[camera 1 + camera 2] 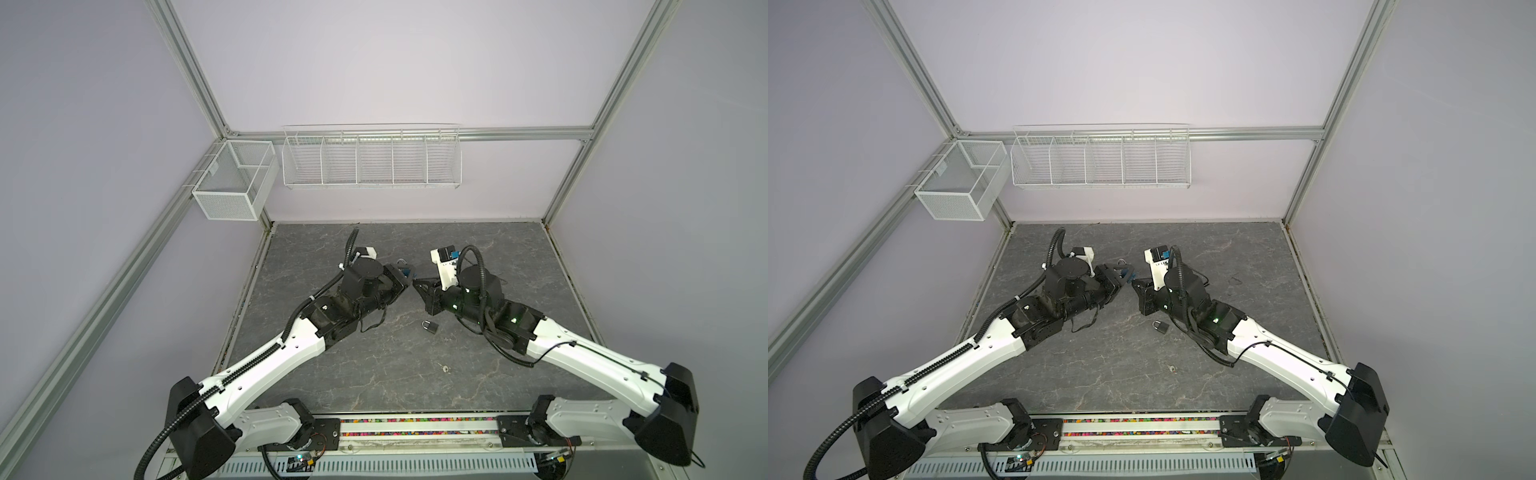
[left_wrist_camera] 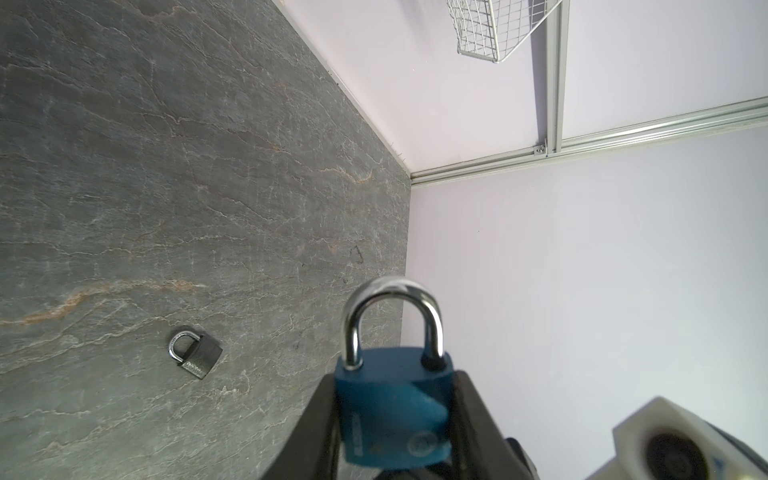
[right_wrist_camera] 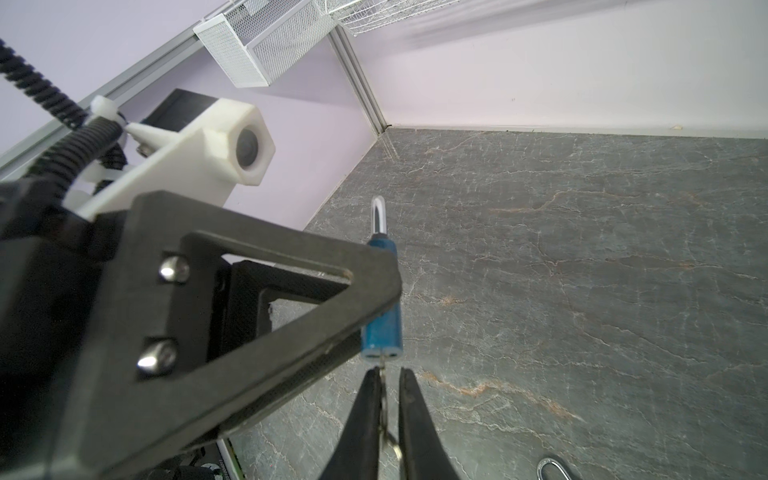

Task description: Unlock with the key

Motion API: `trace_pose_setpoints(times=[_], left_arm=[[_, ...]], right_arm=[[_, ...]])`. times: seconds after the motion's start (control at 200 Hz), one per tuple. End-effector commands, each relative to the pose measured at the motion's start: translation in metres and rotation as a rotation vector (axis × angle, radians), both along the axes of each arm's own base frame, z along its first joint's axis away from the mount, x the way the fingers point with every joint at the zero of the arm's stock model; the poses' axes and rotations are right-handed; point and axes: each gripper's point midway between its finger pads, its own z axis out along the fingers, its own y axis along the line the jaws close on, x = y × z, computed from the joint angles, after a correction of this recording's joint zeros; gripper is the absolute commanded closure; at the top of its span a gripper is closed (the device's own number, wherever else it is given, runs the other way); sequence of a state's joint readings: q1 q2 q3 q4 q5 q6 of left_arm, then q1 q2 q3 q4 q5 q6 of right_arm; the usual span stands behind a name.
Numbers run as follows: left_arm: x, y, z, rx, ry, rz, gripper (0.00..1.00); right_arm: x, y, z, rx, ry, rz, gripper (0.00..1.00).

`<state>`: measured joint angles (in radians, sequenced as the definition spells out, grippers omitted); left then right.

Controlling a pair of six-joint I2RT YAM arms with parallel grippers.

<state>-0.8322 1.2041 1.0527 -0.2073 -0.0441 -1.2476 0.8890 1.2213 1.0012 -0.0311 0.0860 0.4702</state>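
Holding the lock: the left gripper [image 2: 395, 374] is closed on the two narrow sides of the blue padlock [image 2: 392, 411] and seems to carry it clear of the table. The shackle [image 2: 390, 320] points away from the wrist, which leaves the keyhole end bare and turned toward the other arm.
Right claw: the right gripper [image 3: 390, 372] has its jaws pinched almost together on the key [image 3: 382, 371]. The thin blade sits edge-on between them and lines up with the lock's underside.
Key tip: it meets the bottom of the blue padlock, but how deep it sits in the keyhole I cannot tell.
Why two arms: one braces the body so that a twist on the key would turn the cylinder, not the whole lock — that is my reading.
Shackle state: both legs sit down in the body, so I take it as not yet unlocked.
Step in hand: seating or turning the key, I would judge.
Risk: a thin key in a narrow pinch could slip or tilt if the two claws are not in line.
Spare lock: a grey padlock [image 2: 195, 355] lies flat on the table [image 1: 374, 395], well apart from the claws.
Wall: the wire baskets [image 1: 372, 160] hang above the back edge and play no part.
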Motion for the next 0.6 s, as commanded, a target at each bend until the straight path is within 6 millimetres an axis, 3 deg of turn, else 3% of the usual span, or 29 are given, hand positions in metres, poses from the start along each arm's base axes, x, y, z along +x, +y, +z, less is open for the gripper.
trace_pose_setpoints(times=[0.0, 0.595], left_arm=[[0.009, 0.009, 0.008, 0.003, -0.020, 0.055, 0.97], [-0.006, 0.007, 0.005, -0.043, 0.007, 0.000, 0.98]], right_arm=[[-0.002, -0.003, 0.013, 0.034, -0.033, -0.004, 0.93], [0.012, 0.009, 0.035, 0.090, -0.068, 0.000, 0.94]])
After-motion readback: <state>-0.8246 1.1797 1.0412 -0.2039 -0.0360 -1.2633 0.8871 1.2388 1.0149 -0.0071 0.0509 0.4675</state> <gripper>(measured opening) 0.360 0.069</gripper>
